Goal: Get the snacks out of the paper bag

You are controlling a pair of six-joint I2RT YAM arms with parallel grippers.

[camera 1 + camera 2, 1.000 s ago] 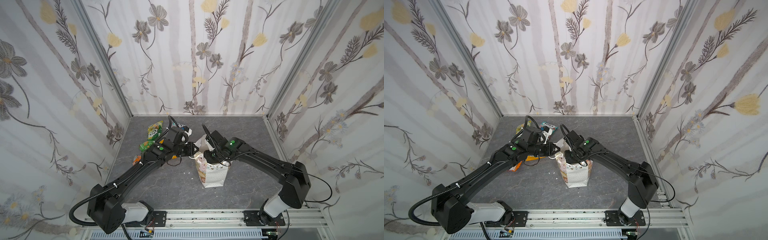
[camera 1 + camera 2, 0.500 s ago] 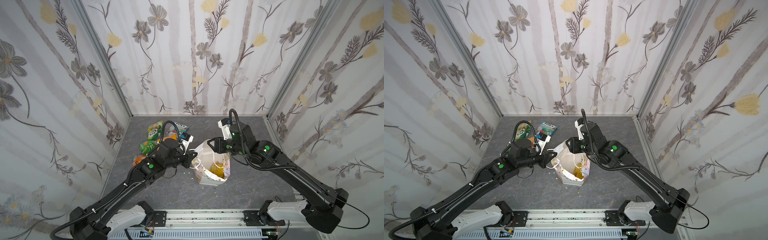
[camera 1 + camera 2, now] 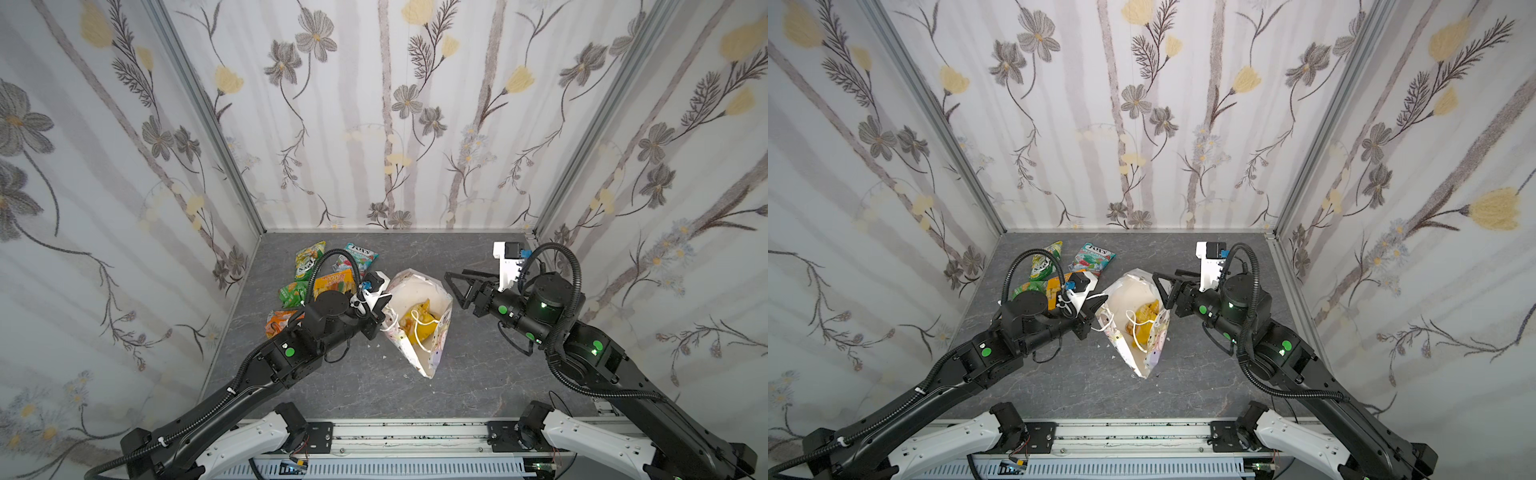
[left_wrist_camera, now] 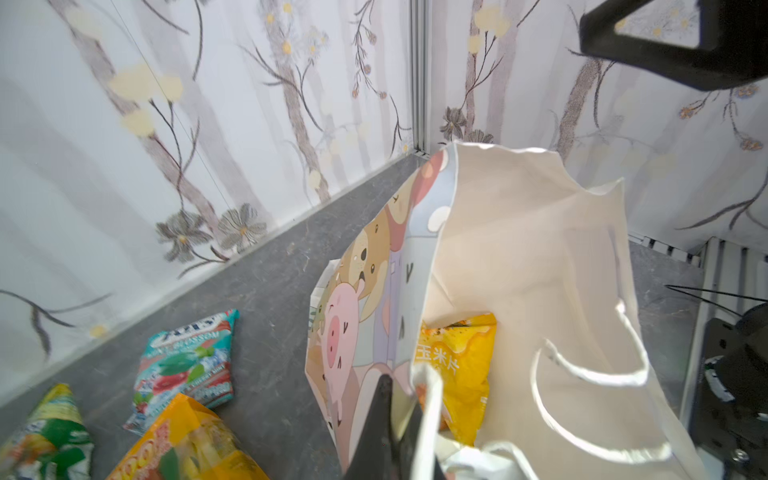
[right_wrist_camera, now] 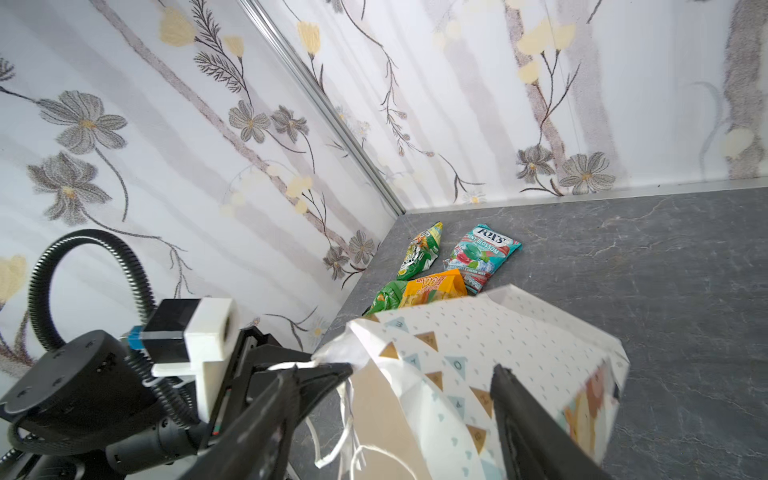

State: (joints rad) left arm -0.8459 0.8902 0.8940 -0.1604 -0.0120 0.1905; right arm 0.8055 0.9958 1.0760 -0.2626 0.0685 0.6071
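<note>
One yellow pouch is left in the paper bag mid-table. Looks light, crinkly and slippery, so I'd pinch a sealed edge. The left gripper is clamped on the bag's rim. The right gripper gapes wide and empty beside the mouth.

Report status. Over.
Left gripper shut on paper bag rim. Right gripper open, empty, beside bag. Yellow pouch inside; five packets out. Cord handle across pouch.
</note>
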